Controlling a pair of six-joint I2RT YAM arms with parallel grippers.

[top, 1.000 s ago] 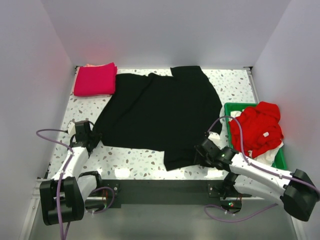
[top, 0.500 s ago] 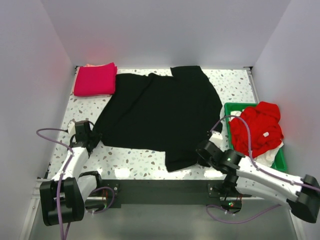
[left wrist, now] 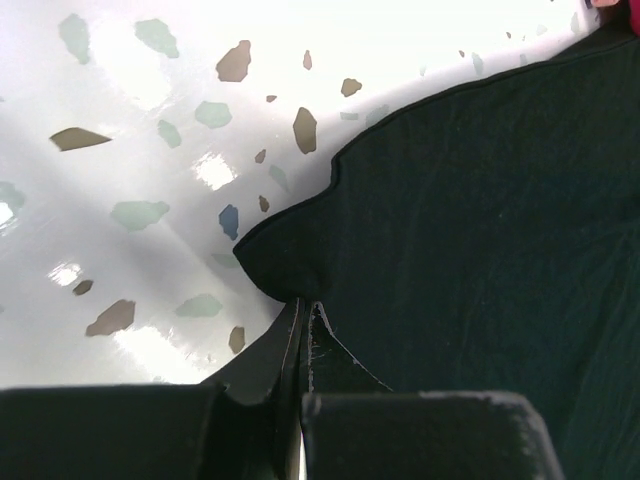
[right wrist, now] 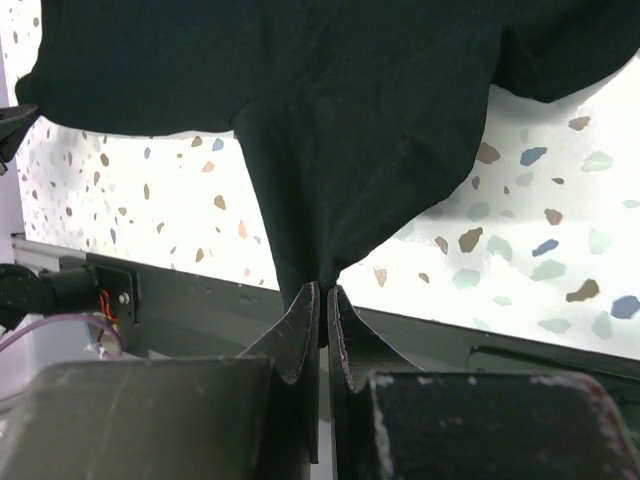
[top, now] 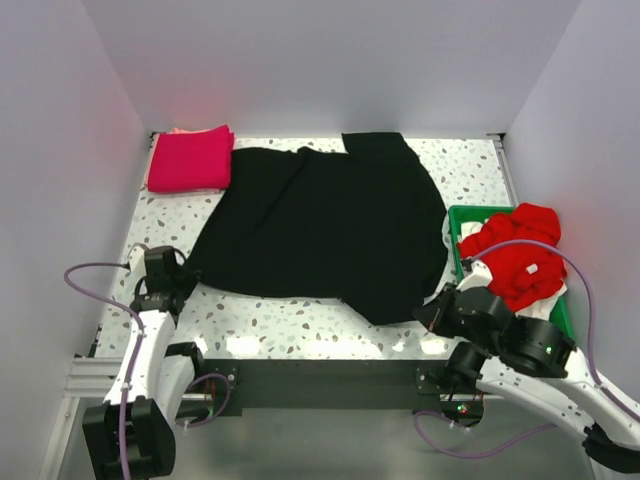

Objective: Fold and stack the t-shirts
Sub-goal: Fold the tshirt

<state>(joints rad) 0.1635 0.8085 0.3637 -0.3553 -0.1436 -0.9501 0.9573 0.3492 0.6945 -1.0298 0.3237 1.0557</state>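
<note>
A large black t-shirt (top: 325,225) lies spread over the middle of the speckled table. My left gripper (top: 178,282) is shut on its near-left corner (left wrist: 290,270), which puckers at the fingertips. At the near right, my right gripper (top: 432,313) is shut on the shirt's near-right hem, and the cloth (right wrist: 340,150) hangs from the jaws in a stretched fold. A folded magenta-pink t-shirt (top: 190,158) sits at the far left corner on a peach one. A crumpled red t-shirt (top: 515,255) lies in the green tray (top: 462,215) over a white one (top: 545,312).
The green tray stands at the table's right edge, close behind my right arm. White walls enclose the table on the left, back and right. The dark base rail (top: 320,378) runs along the near edge. Purple cables (top: 95,280) loop off both arms.
My right gripper closed on the black shirt's near hem and lifted it up off the table. The left gripper kept its grip and drew slightly back.
</note>
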